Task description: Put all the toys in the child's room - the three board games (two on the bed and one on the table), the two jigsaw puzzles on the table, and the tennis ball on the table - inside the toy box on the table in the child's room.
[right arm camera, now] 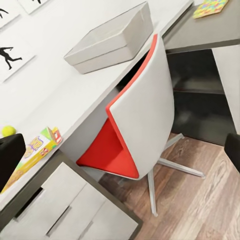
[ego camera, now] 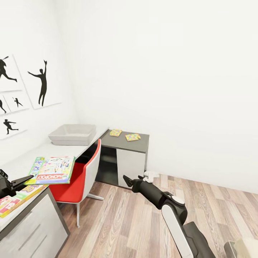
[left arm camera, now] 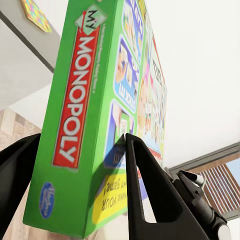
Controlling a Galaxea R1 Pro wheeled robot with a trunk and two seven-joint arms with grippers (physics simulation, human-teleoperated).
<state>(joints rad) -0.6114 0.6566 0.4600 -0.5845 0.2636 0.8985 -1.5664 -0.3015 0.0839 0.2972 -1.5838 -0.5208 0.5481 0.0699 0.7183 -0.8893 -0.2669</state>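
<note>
Left claw (left arm camera: 75, 165) around Monopoly box (left arm camera: 95, 100)

Two board games (ego camera: 53, 170), two jigsaw puzzles (ego camera: 115, 132), one toy box (ego camera: 72, 134), one tennis ball (right arm camera: 7, 131).

**Toys and tray on the desk**

A flat green-and-white Monopoly game box (ego camera: 54, 169) is held level above the long pale grey desk top (ego camera: 43, 148). A shallow pale grey toy tray (ego camera: 72, 134) sits farther along. Two small multicoloured puzzle boards (ego camera: 115, 132) (ego camera: 132, 137) lie flat on the dark grey cabinet section. A yellow-green ball (right arm camera: 7, 131) rests near another colourful game box (right arm camera: 35, 150).
</note>
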